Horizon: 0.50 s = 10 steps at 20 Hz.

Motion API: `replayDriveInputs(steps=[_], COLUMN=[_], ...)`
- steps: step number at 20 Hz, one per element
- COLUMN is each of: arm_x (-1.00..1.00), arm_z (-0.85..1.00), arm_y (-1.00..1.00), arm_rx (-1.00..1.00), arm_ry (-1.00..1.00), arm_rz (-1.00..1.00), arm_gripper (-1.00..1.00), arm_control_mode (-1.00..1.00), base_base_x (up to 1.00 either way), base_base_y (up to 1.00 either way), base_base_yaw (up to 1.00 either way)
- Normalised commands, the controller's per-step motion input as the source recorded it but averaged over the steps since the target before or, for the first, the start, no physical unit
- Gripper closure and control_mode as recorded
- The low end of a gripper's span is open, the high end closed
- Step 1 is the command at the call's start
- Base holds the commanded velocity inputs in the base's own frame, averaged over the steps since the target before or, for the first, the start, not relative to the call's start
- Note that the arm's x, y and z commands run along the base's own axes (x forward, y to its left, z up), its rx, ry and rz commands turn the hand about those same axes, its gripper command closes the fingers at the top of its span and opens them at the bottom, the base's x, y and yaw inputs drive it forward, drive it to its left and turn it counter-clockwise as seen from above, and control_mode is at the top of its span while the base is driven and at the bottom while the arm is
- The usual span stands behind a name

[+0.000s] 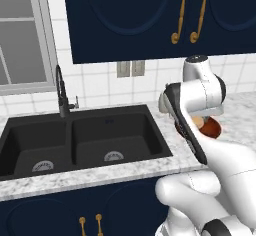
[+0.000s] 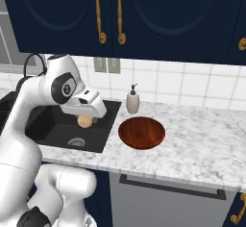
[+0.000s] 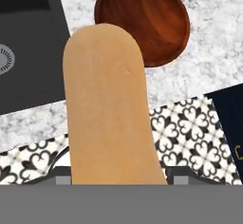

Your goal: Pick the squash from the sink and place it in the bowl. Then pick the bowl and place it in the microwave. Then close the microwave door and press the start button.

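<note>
Countertop bowl (image 2: 141,132) beyond hand-held squash (image 3: 107,109)

1. Bowl (image 2: 141,132) sits open-topped on the marble counter (image 2: 202,134), nothing over its rim.
2. Soap dispenser (image 2: 133,100) stands just behind the bowl, near the backsplash; it narrows any approach from the rear.
3. Counter to the right of the bowl is bare.
4. Upper cabinets (image 2: 144,14) overhang the back, limiting headroom there.
5. Faucet (image 1: 62,92) rises behind the sink (image 1: 85,140) divider.
</note>
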Motion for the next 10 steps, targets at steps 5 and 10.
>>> replayDriveInputs(steps=[5,10], arm_x=[0.95,0.94], arm_z=[-0.3,-0.83], arm_y=[-1.0,-0.96], arm_rx=[0.01,0.0], arm_ry=[0.06,0.03], arm_rz=[-0.05,-0.02], arm_gripper=[1.0,1.0], arm_control_mode=[-1.0,-1.0], base_base_x=[0.0,0.0], base_base_y=[0.0,0.0], base_base_yaw=[0.0,0.0])
